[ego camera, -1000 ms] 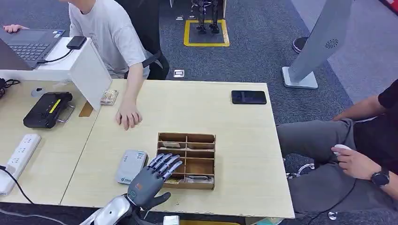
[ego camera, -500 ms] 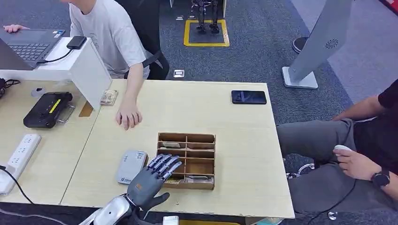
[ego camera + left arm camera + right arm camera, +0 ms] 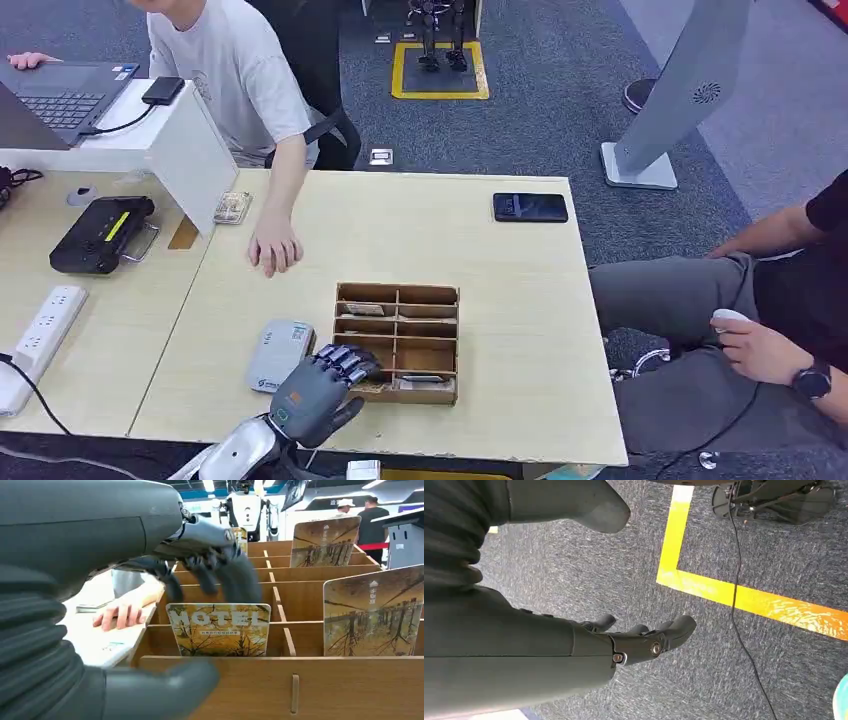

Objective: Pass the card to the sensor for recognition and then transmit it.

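A wooden card box with several compartments stands on the table near the front edge. My left hand is at its near left corner. In the left wrist view a yellow "MOTEL" card stands upright in the nearest compartment. The dark fingers of my left hand bend down over the card's top edge, while the thumb stays outside the box's front wall. The grey card sensor lies just left of the box. My right hand hangs over the carpet, fingers loosely spread, holding nothing.
More cards stand in other compartments. A person's hand rests on the table beyond the box. A black phone lies at the far right, a power strip and a black device on the left table. Another person sits at the right.
My left hand's fingers, stretched out over the box before, have curled down into the near left compartment. The hand has sunk slightly.
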`<action>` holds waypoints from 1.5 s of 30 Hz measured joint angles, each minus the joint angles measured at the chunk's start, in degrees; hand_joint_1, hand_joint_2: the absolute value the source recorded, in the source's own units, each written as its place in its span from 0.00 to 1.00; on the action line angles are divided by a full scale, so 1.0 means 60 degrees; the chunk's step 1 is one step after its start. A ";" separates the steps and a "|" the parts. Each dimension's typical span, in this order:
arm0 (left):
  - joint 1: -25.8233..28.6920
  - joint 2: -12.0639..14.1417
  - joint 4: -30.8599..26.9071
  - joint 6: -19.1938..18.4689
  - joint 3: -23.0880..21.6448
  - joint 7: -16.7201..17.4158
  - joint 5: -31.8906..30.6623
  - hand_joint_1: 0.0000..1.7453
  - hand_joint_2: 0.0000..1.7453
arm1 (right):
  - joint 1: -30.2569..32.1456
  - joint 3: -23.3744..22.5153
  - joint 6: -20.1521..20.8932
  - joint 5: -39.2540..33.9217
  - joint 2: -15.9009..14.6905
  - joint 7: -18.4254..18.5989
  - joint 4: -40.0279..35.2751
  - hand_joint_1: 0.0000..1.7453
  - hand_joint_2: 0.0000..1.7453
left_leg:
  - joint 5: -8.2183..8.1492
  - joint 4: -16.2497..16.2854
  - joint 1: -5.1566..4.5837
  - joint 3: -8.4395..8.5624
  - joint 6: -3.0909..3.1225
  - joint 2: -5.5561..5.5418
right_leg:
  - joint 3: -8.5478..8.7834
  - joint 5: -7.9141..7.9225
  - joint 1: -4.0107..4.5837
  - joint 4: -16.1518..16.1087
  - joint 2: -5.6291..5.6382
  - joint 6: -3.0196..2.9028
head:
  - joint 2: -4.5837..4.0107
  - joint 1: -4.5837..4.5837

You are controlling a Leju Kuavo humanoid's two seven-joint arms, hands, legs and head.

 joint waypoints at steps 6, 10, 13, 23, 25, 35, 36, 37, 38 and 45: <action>-0.0006 0.0000 0.0000 -0.0004 0.0000 0.0004 -0.0007 1.00 1.00 | -0.0004 0.0000 0.0000 0.0007 0.0000 0.0000 0.0000 0.00 1.00 | 0.0000 0.0000 0.0001 0.0001 0.0000 0.0000 | 0.0000 0.0000 0.0001 0.0000 0.0001 0.0000 | 0.0000 -0.0003; -0.0006 0.0000 0.0000 0.0000 0.0000 0.0004 -0.0007 1.00 1.00 | -0.0006 0.0000 0.0000 0.0007 0.0000 0.0000 0.0000 0.00 1.00 | 0.0000 -0.0001 0.0001 0.0001 0.0000 0.0000 | 0.0000 0.0000 0.0001 0.0000 0.0001 0.0000 | 0.0000 -0.0003; -0.0007 0.0000 0.0000 -0.0004 0.0000 0.0004 -0.0007 1.00 1.00 | -0.0007 -0.0004 0.0000 0.0007 0.0000 0.0000 0.0000 0.00 1.00 | 0.0000 -0.0001 0.0001 0.0002 0.0000 0.0000 | 0.0000 -0.0001 0.0001 0.0001 0.0001 -0.0001 | 0.0000 -0.0003; -0.0005 0.0000 0.0000 0.0000 0.0000 0.0004 0.0026 1.00 1.00 | -0.0007 -0.0011 0.0004 -0.0007 0.0000 -0.0131 0.0000 0.00 1.00 | 0.0000 -0.0003 0.0002 0.0001 0.0000 0.0000 | 0.0000 -0.0001 0.0001 0.0001 0.0001 -0.0001 | 0.0000 0.0000; -0.0005 0.0000 0.0000 -0.0004 0.0000 0.0000 0.0105 1.00 1.00 | -0.0007 -0.0011 0.0000 -0.0004 0.0000 -0.0138 0.0000 0.00 1.00 | 0.0000 -0.0003 0.0002 0.0001 0.0000 0.0000 | 0.0000 -0.0001 0.0001 0.0001 0.0001 -0.0001 | 0.0000 -0.0003; -0.0545 0.0544 -0.0649 -0.0634 0.0161 -0.1087 0.2793 1.00 1.00 | -0.0007 -0.0007 0.0215 0.0135 -0.0083 -0.0280 -0.0004 0.00 1.00 | 0.0009 0.0000 0.0017 -0.0003 -0.0012 -0.0009 | -0.0008 0.0001 0.0020 0.0001 -0.0003 -0.0004 | 0.0000 0.0000; -0.0908 0.0803 -0.0999 -0.1010 0.0325 -0.1195 0.3317 1.00 1.00 | -0.0006 -0.0007 0.0219 0.0167 -0.0131 -0.0320 -0.0004 0.00 1.00 | 0.0016 0.0000 0.0023 -0.0008 -0.0021 -0.0016 | -0.0007 0.0005 0.0026 0.0003 -0.0010 -0.0009 | 0.0000 0.0000; -0.1339 0.1138 -0.1335 -0.1378 0.0540 -0.1231 0.3709 1.00 1.00 | -0.0010 -0.0007 0.0219 0.0193 -0.0146 -0.0335 -0.0004 0.00 1.00 | 0.0027 0.0001 0.0029 -0.0009 -0.0030 -0.0021 | -0.0008 0.0010 0.0033 0.0005 -0.0016 -0.0017 | 0.0000 0.0000; -0.1915 0.1429 -0.1663 -0.1857 0.0807 -0.1282 0.4185 1.00 1.00 | -0.0010 -0.0004 0.0208 0.0218 -0.0189 -0.0342 -0.0007 0.00 1.00 | 0.0034 0.0001 0.0033 -0.0012 -0.0039 -0.0025 | -0.0010 0.0013 0.0036 0.0008 -0.0022 -0.0022 | 0.0000 -0.0003; -0.6670 0.2762 -0.2481 -0.5772 0.2857 -0.0819 0.7275 1.00 1.00 | -0.0004 -0.0004 0.0299 0.0222 -0.0321 -0.0434 -0.0015 0.00 1.00 | 0.0062 -0.0001 0.0053 -0.0021 -0.0073 0.0004 | -0.0028 0.0048 0.0059 0.0021 0.0004 -0.0067 | 0.0000 -0.0003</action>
